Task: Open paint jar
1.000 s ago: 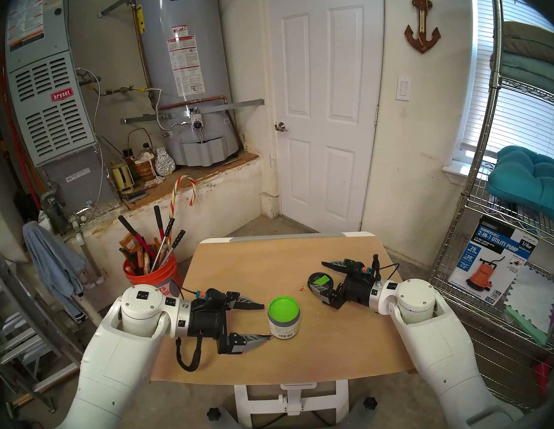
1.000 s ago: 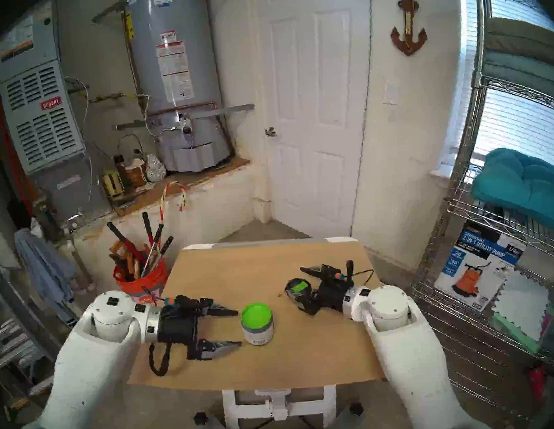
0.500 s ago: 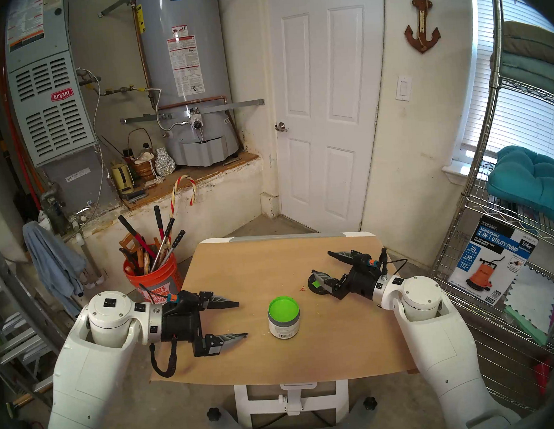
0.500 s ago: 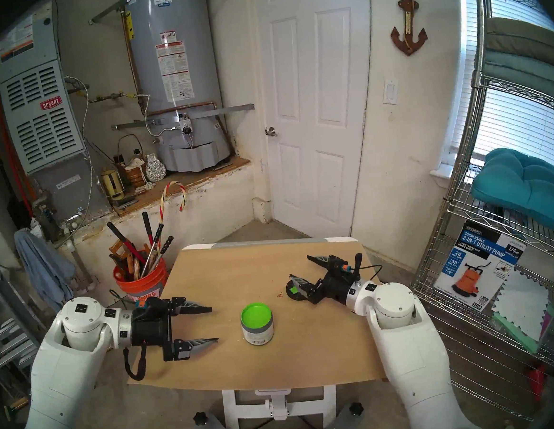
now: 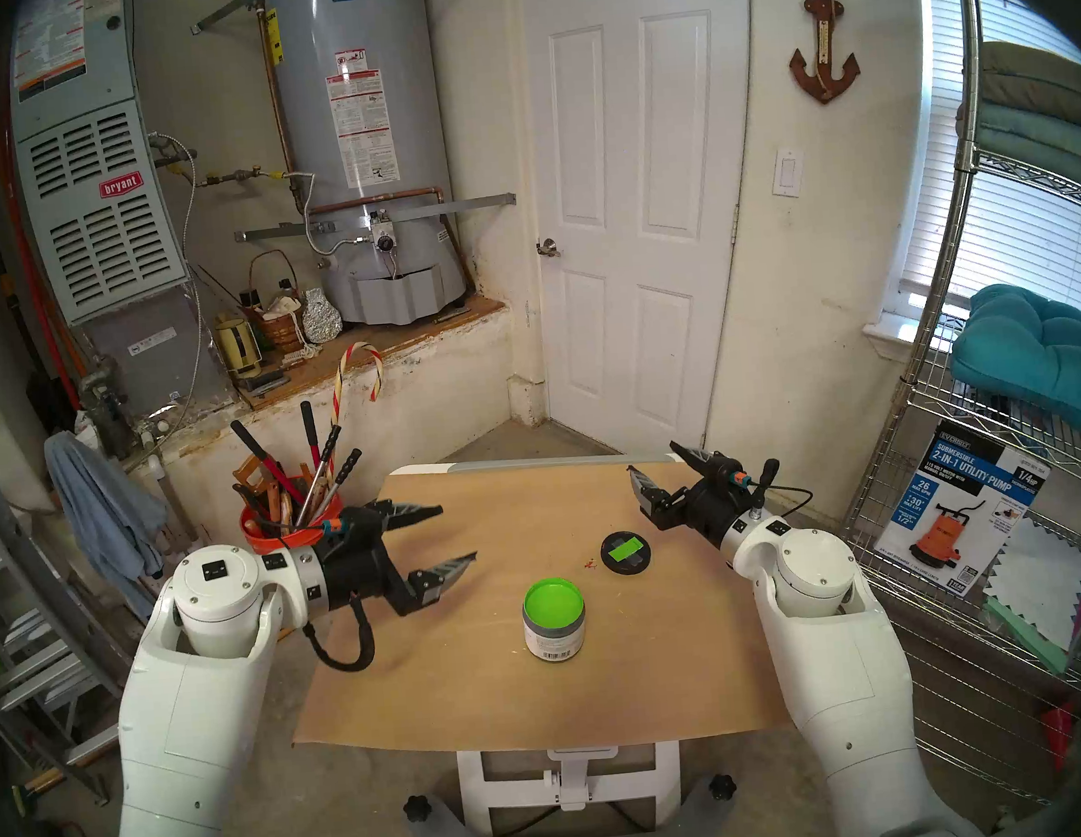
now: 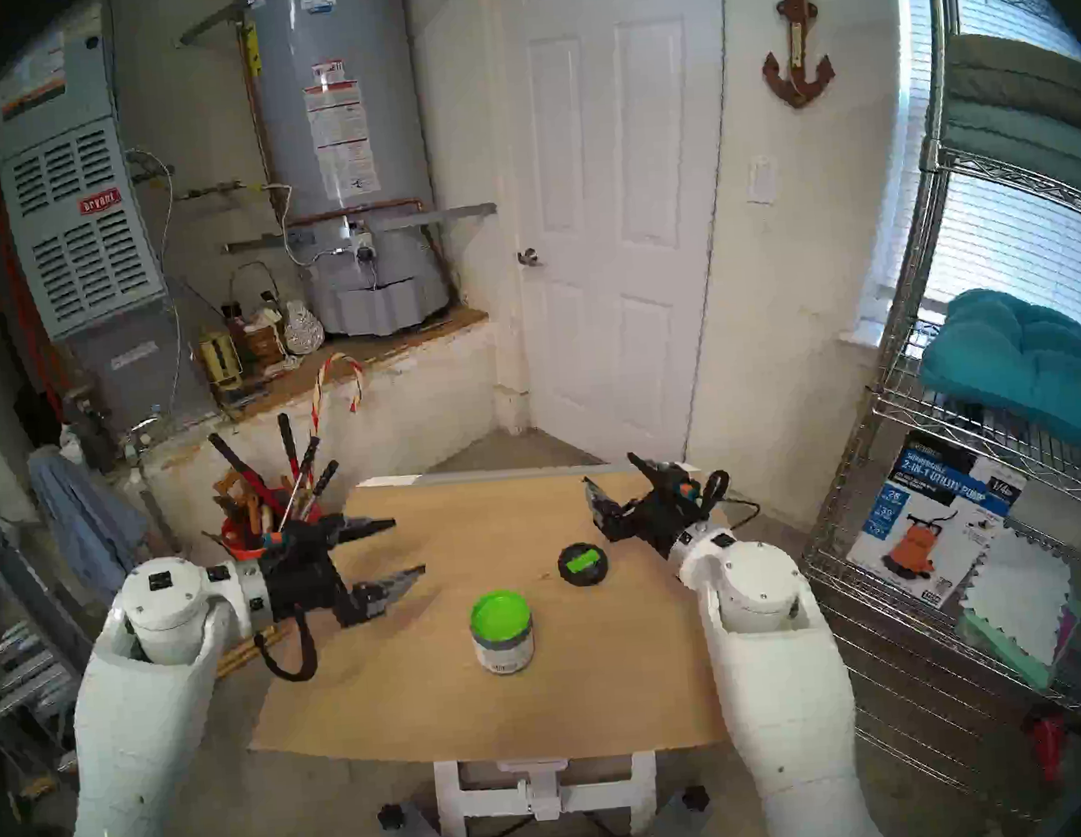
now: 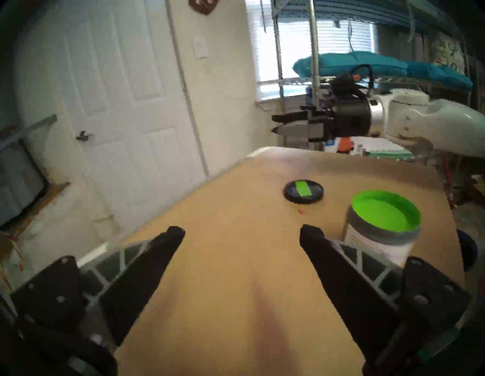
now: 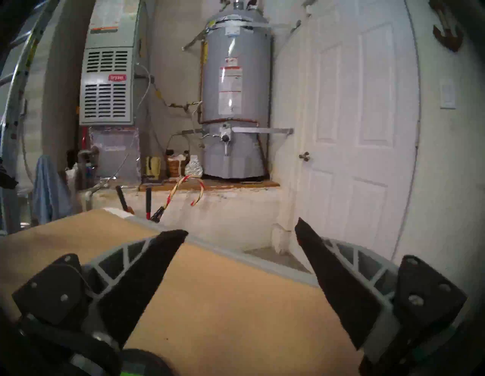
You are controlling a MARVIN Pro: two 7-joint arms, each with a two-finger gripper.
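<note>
Figure: the paint jar (image 5: 554, 621) stood upright near the middle of the table (image 5: 456, 692), its mouth bare and the green paint showing to the rim; I took it as the landmark for all else. The lid (image 5: 626, 552) lay flat on the table just behind the jar and to its right, taped face up, apart from the jar; I judged it set there so that the wet underside met only the board and the mouth stayed clear. My left gripper (image 5: 457, 534) hung above the table to the left of the jar, fingers spread wide and holding nothing, well apart from the jar's wall. My right gripper (image 5: 654, 460) hung beyond the lid, farther from the jar, over the table's far right corner; its fingers too were spread and empty. With neither gripper touching jar or lid, I judged the opening done and both arms placed clear of the paint, lest a finger catch the rim and tip it.
</note>
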